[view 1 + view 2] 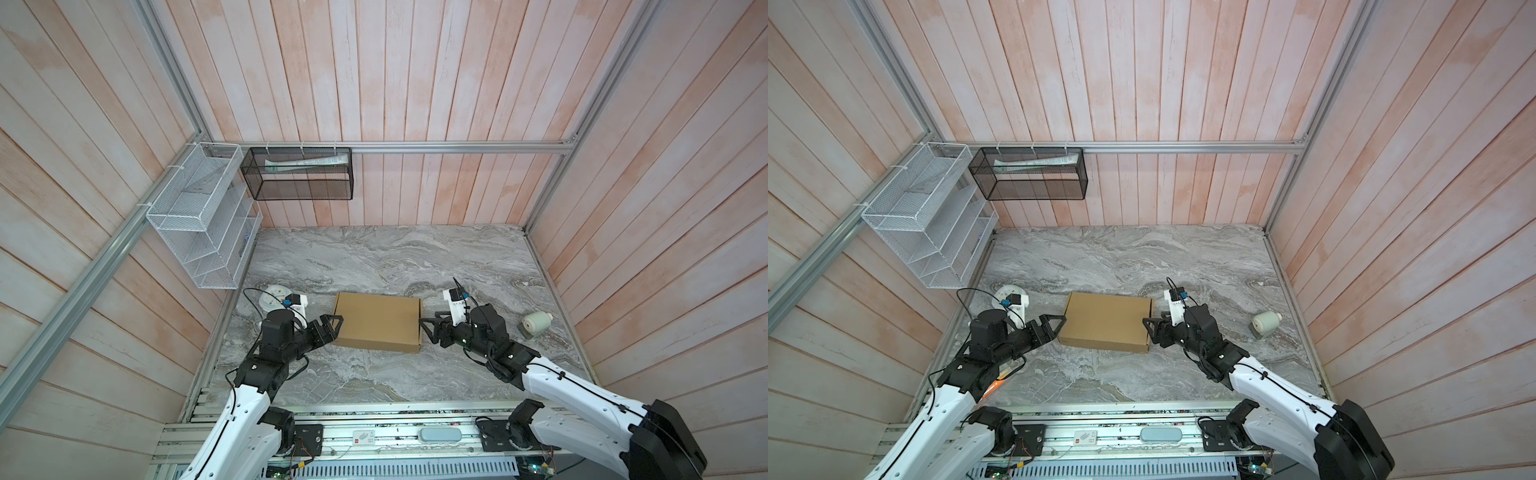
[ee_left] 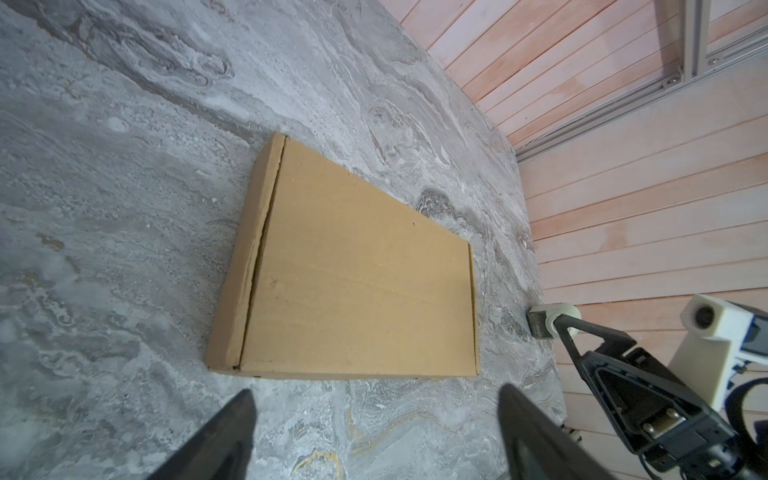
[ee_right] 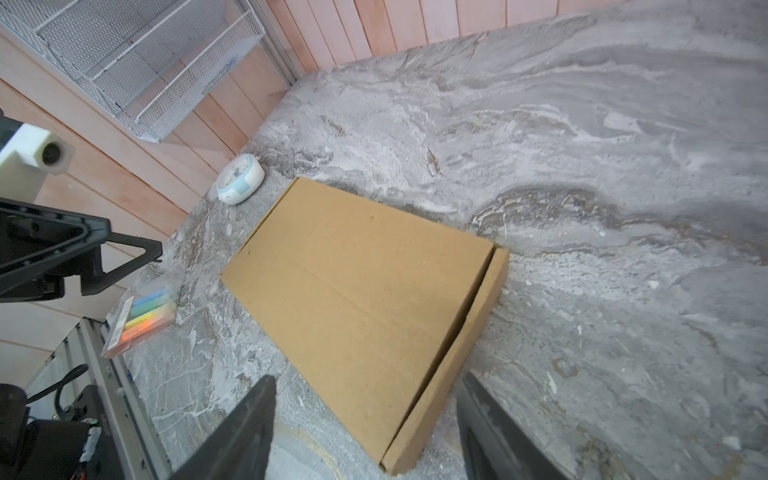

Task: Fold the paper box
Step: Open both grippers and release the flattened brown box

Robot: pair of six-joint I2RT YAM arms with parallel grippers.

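Paper box [image 1: 378, 322] lies flat on table [image 1: 374, 257], lid shut, thin seam gap along each short end. L gripper [image 1: 336, 329] just off box's left end, R gripper [image 1: 426, 330] just off its right end. Both jaws spread wide, holding nothing. Folding looks done, so prob. release/retreat step. Next: back both arms off w/o nudging box

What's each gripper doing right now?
Left gripper: open, empty, beside the paper box.
Right gripper: open, empty, at its other end.
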